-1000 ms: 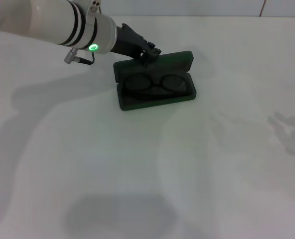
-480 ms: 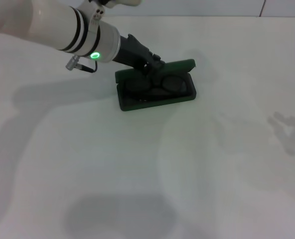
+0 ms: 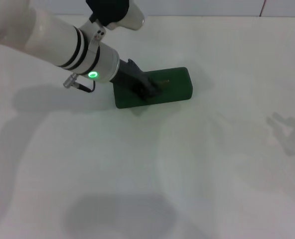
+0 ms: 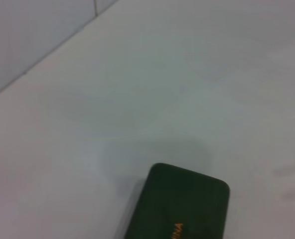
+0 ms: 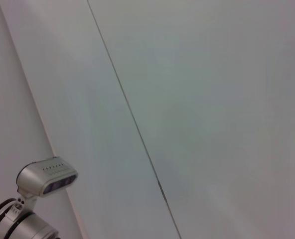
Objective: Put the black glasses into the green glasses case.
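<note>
On the head view, far half of the white surface (image 3: 202,164): the green glasses case (image 3: 175,88) is now lying shut, its lid flat down over the tray. A second ago that lid was standing open with the black glasses lying in the tray, and half a second ago it was half lowered; the glasses are no longer showing anywhere, so they are judged to be shut inside. The left gripper (image 3: 148,90) is reaching in from the left and pressing down on the lid near its middle, beside the small gold lettering. Whether its fingers are spread or closed cannot be told, as they are reading only as one dark mass against the lid; nothing is seen clasped in them. A green light is glowing on the wrist ring of that arm.

On the left wrist view: one rounded end of the green glasses case (image 4: 187,199) is filling the near edge of the picture, lid down, gold lettering partly showing, with bare surface stretching beyond it to a wall. No fingers are showing.

On the right wrist view: only wall panels and a piece of the robot's own body are showing; the right gripper is not appearing in any view and is judged to be parked away from the work.

Judgement: the placing is reading as done, with the lid being pushed home as the closing touch.
</note>
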